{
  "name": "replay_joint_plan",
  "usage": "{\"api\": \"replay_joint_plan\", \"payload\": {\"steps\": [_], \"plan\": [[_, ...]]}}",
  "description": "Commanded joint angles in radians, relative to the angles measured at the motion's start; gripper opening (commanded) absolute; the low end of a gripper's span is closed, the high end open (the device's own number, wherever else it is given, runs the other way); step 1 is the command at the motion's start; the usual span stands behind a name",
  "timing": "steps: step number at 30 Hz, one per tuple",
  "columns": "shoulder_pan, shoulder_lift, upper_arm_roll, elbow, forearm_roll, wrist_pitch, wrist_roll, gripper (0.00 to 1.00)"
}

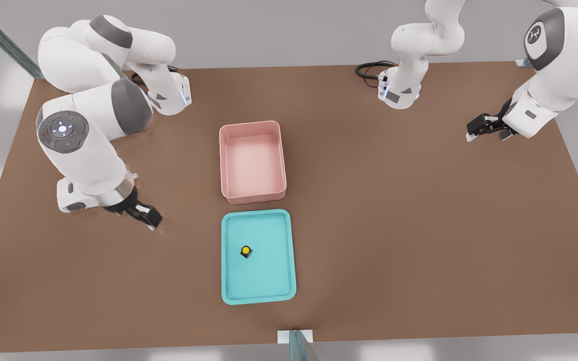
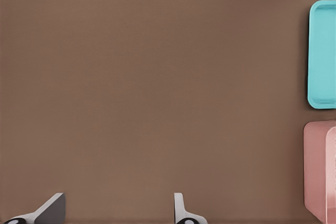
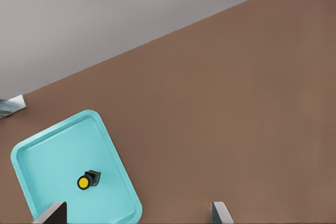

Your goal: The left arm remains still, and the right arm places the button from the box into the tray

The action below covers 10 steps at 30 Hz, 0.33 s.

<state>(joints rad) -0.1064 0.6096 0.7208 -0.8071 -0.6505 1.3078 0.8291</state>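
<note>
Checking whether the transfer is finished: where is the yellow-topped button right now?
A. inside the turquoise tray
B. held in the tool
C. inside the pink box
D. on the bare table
A: the button lies on the floor of the tray, the box holds nothing, and the right arm's tool is off to the front view's left, open.

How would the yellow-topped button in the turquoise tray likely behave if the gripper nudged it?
The button is tiny beside the tray, so probably very light and easily slid across that smooth-looking floor. It seems to lie tilted, so its round cap might let it roll. The low rim would likely stop it. The gripper hangs open off to the side.
</note>
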Motion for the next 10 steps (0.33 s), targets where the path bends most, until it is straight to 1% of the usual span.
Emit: {"api": "replay_joint_plan", "payload": {"steps": [1,2,3,10], "plan": [[0.211,-0.145,-0.543,-0.118,0.511,-0.246,-0.791,1.00],[0.196,-0.259,-0.546,-0.451,0.537,-0.042,-0.619,1.00],[0.102,-0.398,-0.527,-0.790,0.563,0.292,-0.654,1.00],[0.090,-0.421,-0.544,-0.771,0.558,0.255,-0.674,1.00]]}}
